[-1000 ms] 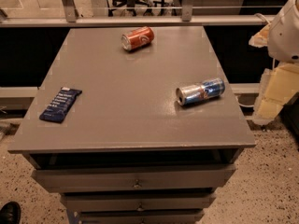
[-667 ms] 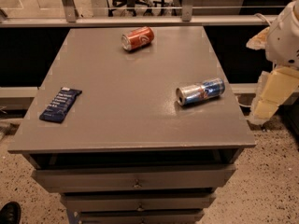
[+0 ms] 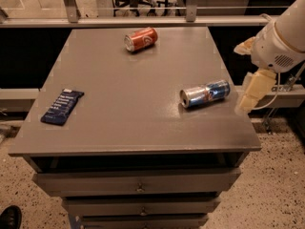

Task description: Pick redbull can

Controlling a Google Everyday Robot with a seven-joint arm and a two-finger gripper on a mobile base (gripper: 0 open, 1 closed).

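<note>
the redbull can (image 3: 205, 94) lies on its side on the grey table (image 3: 128, 118), close to the right edge and about midway between the far and near corners on that side, its shiny silver top turned toward the left edge and slightly toward the near one. the gripper (image 3: 251, 92) hangs off the table just past that right edge, beside the can but clear of it, at the end of the white arm (image 3: 281, 42) that comes in from the far right corner. how wide the claw stands i cannot tell from this angle; it has hold of nothing, since the can rests apart from it on the tabletop. the main risk, as i judge it, is that a can on its side rolls: a nudge from the claw coming in low over the edge could send it across the top or off the near edge. a pinch along the rounded body could also slip and squirt it loose. the claw could catch the table's rim if it comes in too low. the orange-red can (image 3: 141, 38) near the far edge and the dark blue packet (image 3: 62, 106) by the left edge lie well apart, so grabbing the wrong thing seems unlikely.
</note>
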